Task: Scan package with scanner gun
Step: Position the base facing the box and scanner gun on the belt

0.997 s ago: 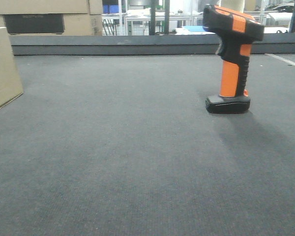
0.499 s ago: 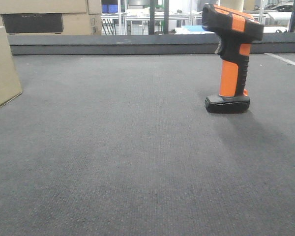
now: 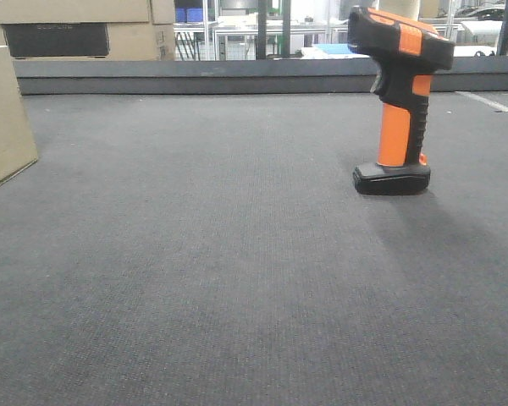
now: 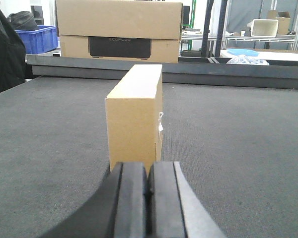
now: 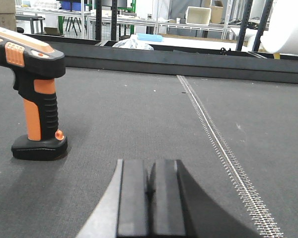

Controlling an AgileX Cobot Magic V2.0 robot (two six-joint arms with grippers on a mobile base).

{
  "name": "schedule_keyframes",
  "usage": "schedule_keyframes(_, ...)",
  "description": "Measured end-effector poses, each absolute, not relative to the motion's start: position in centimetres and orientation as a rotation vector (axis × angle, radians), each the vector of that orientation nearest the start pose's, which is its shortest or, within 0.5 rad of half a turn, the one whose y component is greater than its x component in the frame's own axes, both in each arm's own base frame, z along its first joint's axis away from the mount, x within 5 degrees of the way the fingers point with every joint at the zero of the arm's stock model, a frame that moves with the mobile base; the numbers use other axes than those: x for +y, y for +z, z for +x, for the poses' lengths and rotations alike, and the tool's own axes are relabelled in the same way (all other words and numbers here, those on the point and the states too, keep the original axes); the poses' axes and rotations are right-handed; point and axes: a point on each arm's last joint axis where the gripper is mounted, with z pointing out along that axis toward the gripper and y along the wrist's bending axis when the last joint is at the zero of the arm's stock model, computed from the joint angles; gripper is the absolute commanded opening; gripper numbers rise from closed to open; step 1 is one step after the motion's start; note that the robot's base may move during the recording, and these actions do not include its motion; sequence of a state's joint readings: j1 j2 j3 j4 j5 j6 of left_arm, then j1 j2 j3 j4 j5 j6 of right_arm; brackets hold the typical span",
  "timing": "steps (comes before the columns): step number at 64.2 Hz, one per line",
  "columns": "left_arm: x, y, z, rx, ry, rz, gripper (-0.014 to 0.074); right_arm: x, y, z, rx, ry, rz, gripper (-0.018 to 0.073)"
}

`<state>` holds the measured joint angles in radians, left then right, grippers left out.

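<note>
An orange and black scanner gun point(image 3: 400, 101) stands upright on its base on the grey belt, right of centre in the front view. It also shows at the left in the right wrist view point(image 5: 36, 94). A brown cardboard package point(image 4: 136, 115) stands on the belt straight ahead of my left gripper point(image 4: 148, 171), which is shut and empty just short of it. Its edge shows at the far left of the front view point(image 3: 4, 118). My right gripper point(image 5: 150, 168) is shut and empty, to the right of the scanner and apart from it.
A large cardboard box point(image 4: 119, 29) sits behind the belt's raised far edge point(image 3: 237, 76). A stitched seam point(image 5: 213, 134) runs along the belt right of my right gripper. A blue crate point(image 4: 37, 38) and shelving stand in the background.
The front view has shifted very slightly; the scanner gun and package stay where they were.
</note>
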<state>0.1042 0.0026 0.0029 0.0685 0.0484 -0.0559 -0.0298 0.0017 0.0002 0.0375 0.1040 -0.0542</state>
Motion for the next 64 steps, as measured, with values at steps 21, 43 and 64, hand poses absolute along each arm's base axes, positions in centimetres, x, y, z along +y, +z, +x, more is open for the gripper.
schedule_keyframes(21, 0.6, 21.2, 5.6, 1.488, 0.094, -0.068, -0.0111, -0.1, 20.6, 5.7, 1.559, -0.035, 0.008, -0.0162)
schedule_keyframes(43, 0.5, 26.0, 4.6, 1.281, 0.012, -0.129, -0.0111, -0.2, 24.0, 5.1, 1.373, -0.041, 0.009, -0.0162)
schedule_keyframes(64, 0.6, 39.8, 2.8, 1.38, 0.122, -0.082, 0.0229, -0.1, 35.6, 4.0, 1.229, -0.036, 0.009, 0.002)
